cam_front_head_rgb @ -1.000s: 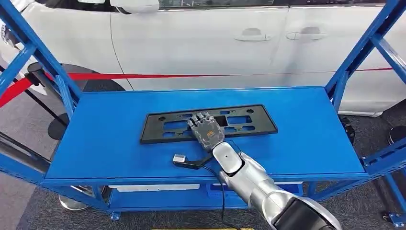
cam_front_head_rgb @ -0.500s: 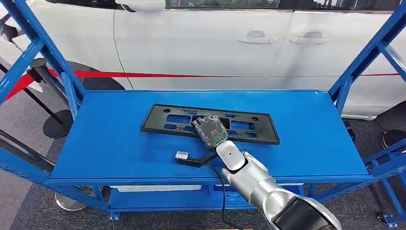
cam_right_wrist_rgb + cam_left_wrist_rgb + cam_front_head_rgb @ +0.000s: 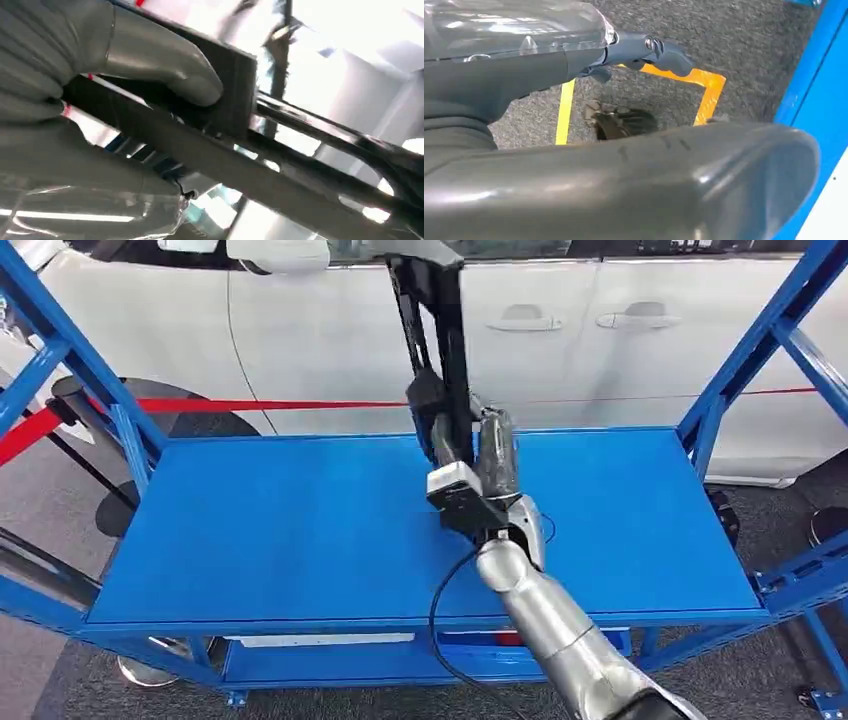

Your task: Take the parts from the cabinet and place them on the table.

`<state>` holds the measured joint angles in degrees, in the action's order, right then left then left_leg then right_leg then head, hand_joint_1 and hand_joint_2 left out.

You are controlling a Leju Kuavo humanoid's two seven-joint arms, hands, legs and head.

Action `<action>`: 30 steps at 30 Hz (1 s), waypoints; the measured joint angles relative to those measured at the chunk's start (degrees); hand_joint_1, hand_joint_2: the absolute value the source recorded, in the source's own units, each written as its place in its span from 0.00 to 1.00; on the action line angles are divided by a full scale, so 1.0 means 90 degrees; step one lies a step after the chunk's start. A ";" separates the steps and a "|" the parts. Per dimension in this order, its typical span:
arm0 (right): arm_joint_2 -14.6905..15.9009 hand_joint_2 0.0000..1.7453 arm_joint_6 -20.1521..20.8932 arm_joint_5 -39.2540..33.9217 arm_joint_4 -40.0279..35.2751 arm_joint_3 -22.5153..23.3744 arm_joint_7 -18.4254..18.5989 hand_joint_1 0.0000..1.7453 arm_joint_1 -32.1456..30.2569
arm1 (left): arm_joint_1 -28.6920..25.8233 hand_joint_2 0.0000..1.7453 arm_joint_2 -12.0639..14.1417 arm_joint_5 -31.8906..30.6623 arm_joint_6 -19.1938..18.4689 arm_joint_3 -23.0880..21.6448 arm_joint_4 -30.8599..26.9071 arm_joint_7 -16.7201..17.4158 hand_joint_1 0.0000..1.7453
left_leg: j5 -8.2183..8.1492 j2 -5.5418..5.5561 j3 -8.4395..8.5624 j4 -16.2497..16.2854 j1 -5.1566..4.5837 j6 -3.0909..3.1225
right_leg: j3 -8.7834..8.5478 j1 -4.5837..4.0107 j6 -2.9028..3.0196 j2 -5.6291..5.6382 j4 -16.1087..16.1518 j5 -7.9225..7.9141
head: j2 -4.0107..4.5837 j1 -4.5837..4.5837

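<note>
The part is a long black plastic frame (image 3: 441,330) with cut-outs. My right hand (image 3: 486,455) grips it near its lower end and holds it upright above the blue cabinet shelf (image 3: 250,530). Its upper end runs past the top of the head view. In the right wrist view the thumb (image 3: 165,65) presses on the black frame (image 3: 235,95), with the other fingers hidden behind it. My left hand (image 3: 514,80) hangs beside the cabinet over the floor with nothing in it and its fingers (image 3: 664,50) apart.
A white car (image 3: 600,350) stands close behind the cabinet, with a red barrier belt (image 3: 250,403) and a stanchion (image 3: 75,390) at the left. Blue uprights (image 3: 760,340) frame both shelf ends. Yellow floor tape (image 3: 709,95) lies on grey carpet by the cabinet edge.
The black frame lay flat on the shelf under my right hand. Now the hand has lifted it off and swung it upright, leaving the shelf bare.
</note>
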<state>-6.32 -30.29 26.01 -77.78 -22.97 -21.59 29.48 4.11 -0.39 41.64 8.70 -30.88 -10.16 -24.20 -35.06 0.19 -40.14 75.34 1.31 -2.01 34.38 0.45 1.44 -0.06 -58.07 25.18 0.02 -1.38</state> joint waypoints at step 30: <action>0.1557 1.00 0.0959 -0.2761 -0.3573 0.0855 -0.1816 1.00 -0.2759 | -0.0052 1.00 -0.0051 -0.0272 0.0303 -0.0318 0.0010 0.0024 0.00 | -0.0127 0.0014 0.0256 -0.0228 -0.0061 0.0098 | 0.0080 0.0018 -0.0050 -0.0070 0.0006 -0.0078 | 0.0000 0.0000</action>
<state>7.69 -21.66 1.16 -109.94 -15.28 -37.94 4.64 3.64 -0.85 39.19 11.43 -33.75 -10.08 -23.98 -36.20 0.32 -37.84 73.29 0.76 -1.13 35.10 0.62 0.99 -0.69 -58.01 24.47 0.02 -1.38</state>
